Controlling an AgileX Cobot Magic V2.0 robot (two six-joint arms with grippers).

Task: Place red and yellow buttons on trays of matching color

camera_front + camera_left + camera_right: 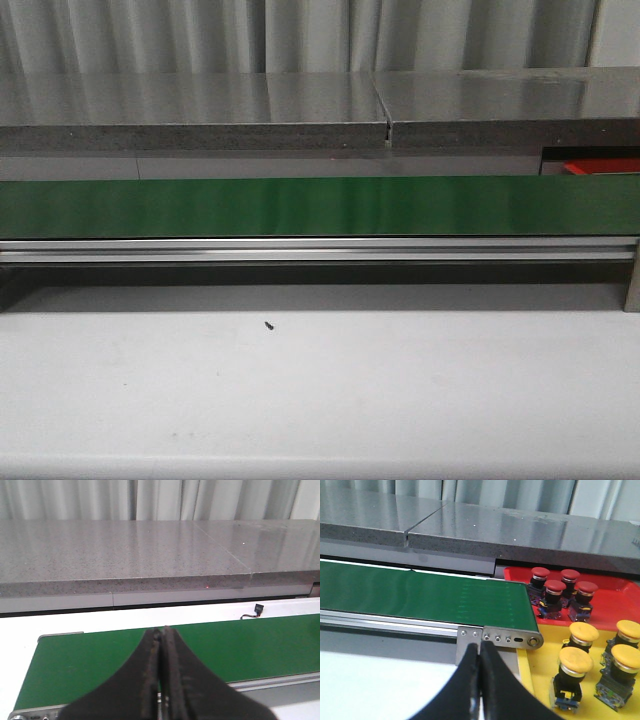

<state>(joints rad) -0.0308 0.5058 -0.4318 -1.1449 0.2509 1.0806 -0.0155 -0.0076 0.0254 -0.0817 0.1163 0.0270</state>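
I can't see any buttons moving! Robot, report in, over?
Both grippers, left and right, shut, empty. Belt bare. Four red buttons on red tray, four yellow buttons on yellow tray. Nothing blocking.

Front view sits low and looks straight ahead across the white table at the side of the green conveyor belt. Left wrist view looks down over the belt's one end, right wrist view over the other, beside the trays; all three share that belt.
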